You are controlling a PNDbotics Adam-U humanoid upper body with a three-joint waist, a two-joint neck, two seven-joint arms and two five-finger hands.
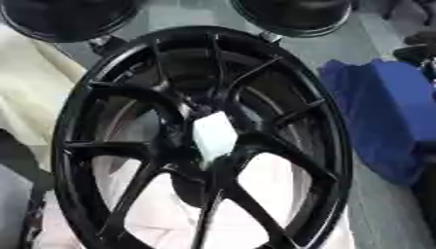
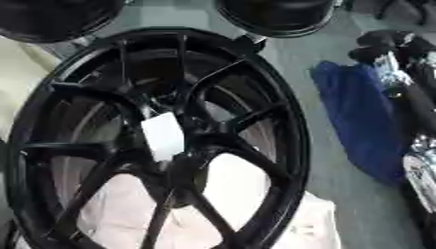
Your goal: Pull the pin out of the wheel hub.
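Right hand [image 2: 400, 58], apparently idle, above blue cloth [image 2: 357, 116].

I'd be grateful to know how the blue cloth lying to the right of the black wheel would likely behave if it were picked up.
The blue cloth lies in soft folds, so it would probably droop and hang limp. It looks light for its size. Pushed, it would likely bunch up rather than slide whole.
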